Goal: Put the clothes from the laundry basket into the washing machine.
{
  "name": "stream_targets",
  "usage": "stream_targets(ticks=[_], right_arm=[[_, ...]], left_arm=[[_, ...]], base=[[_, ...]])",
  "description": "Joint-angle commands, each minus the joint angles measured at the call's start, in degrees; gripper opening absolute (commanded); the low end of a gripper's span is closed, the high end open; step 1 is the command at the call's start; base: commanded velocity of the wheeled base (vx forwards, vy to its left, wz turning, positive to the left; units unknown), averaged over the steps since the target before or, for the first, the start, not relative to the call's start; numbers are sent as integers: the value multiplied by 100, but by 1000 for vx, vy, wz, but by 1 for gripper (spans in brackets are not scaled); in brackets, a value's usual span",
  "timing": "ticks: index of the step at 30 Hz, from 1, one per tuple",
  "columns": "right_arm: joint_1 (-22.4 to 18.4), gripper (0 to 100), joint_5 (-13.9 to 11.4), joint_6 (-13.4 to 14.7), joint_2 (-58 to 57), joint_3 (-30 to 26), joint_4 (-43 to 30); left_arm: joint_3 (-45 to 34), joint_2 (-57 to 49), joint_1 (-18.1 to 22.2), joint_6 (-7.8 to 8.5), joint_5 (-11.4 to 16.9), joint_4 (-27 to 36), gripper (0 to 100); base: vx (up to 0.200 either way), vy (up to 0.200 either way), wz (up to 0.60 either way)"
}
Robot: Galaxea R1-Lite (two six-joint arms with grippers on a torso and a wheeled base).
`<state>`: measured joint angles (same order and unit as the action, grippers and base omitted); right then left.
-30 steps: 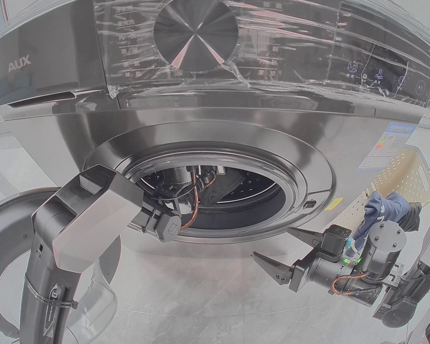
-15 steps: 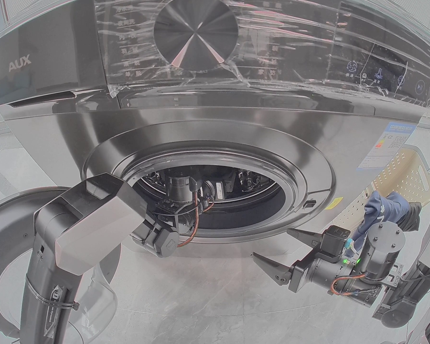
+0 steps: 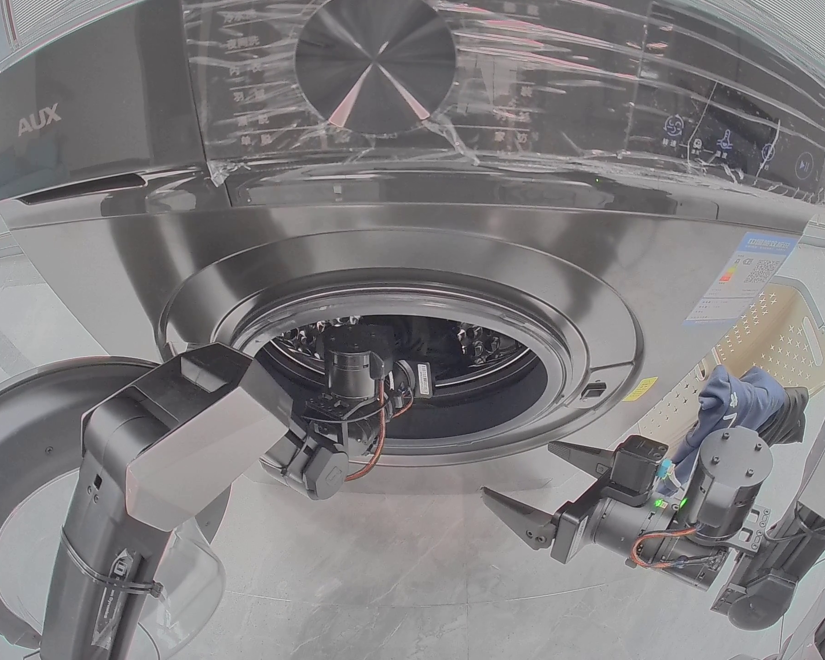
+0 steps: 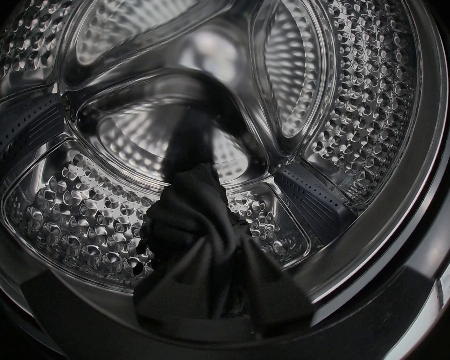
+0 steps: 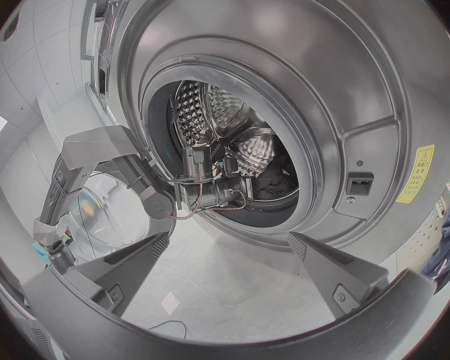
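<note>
Two garments: black garment [image 4: 210, 246] crumpled inside the washing machine [image 3: 486, 249], blue garment [image 3: 738, 405] draped on the laundry basket [image 3: 788, 332] right of it. Probably soft and light; pinch a raised fold. Right gripper [image 3: 518, 469] spread, empty, before the machine; left gripper [image 5: 247, 188] at its mouth, grip unclear.

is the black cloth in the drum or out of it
In: the black cloth lies bunched on the floor of the drum, near its front rim.
</note>
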<state>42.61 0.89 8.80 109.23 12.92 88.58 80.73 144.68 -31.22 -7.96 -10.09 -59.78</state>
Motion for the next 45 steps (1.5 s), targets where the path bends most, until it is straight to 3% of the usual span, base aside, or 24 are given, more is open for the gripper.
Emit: stream_targets(ticks=[1, 10, 22, 23, 32, 39, 40, 41, 43, 45], right_arm=[[2, 100, -1, 8, 20, 0, 2], [2, 100, -1, 8, 28, 9, 2], [2, 100, -1, 8, 46, 0, 2], [2, 100, -1, 16, 46, 0, 2], [2, 100, -1, 16, 37, -27, 2], [11, 100, -1, 8, -24, -176, 2], [11, 100, -1, 8, -24, -176, 2], [55, 100, -1, 8, -86, -290, 2], [116, 100, -1, 8, -156, -440, 2], [222, 100, -1, 8, -332, -598, 2]], left_arm=[[356, 166, 19, -21, -28, 46, 0], [1947, 676, 134, -56, -318, 37, 0], [2246, 728, 143, -30, -379, -33, 0], [2246, 728, 143, -30, -379, -33, 100], [1121, 192, -156, -48, -388, -77, 100], [-1446, -1135, -763, 23, -300, -745, 100], [-1446, -1135, -763, 23, -300, -745, 100], [-2175, -1460, -903, 119, -274, -1132, 100], [-2905, -1882, -1018, 234, -116, -1536, 100], [-3704, -2356, -1141, 242, -10, -1774, 100]], base=[[0, 0, 0], [0, 0, 0], [0, 0, 0], [0, 0, 0], [0, 0, 0], [0, 0, 0], [0, 0, 0], [0, 0, 0], [0, 0, 0], [0, 0, 0]])
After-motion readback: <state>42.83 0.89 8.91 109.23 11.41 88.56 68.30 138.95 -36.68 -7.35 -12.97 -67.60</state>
